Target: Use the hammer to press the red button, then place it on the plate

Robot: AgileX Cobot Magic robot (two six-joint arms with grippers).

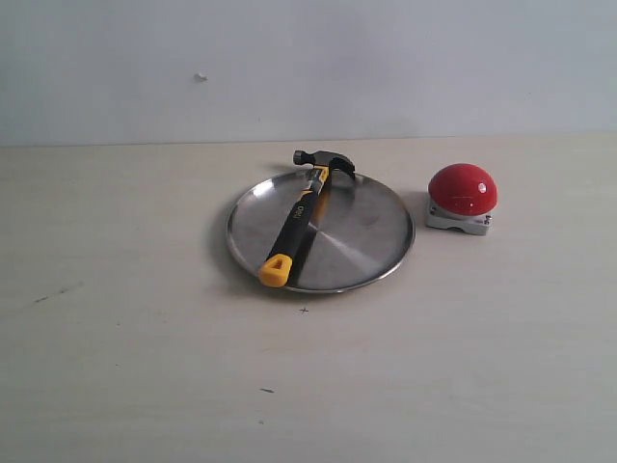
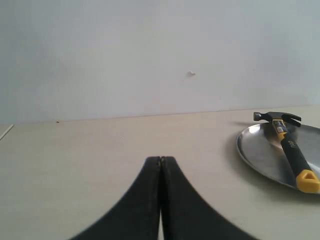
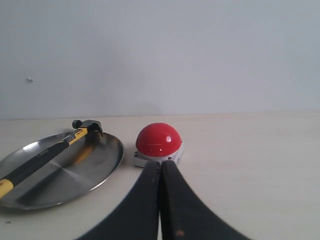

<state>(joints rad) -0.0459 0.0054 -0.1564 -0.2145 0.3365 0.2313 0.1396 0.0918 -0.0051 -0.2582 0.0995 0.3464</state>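
Left gripper [image 2: 160, 160] and right gripper [image 3: 160, 164] are both closed and empty. The hammer [image 1: 301, 214] lies across the plate [image 1: 366, 241], well apart from the left gripper; the red button [image 1: 463, 188] sits close ahead of the right. Grabbing the low handle could shove the plate into the button.

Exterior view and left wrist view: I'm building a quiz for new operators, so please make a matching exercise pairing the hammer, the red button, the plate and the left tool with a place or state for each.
Column one
1. hammer
2. red button
3. plate
4. left tool

Column two
A. shut, holding nothing
B. on the table, right of the plate in the exterior view
C. lying on the plate
D. flat on the table, under the hammer

Pairs: 1-C, 2-B, 3-D, 4-A
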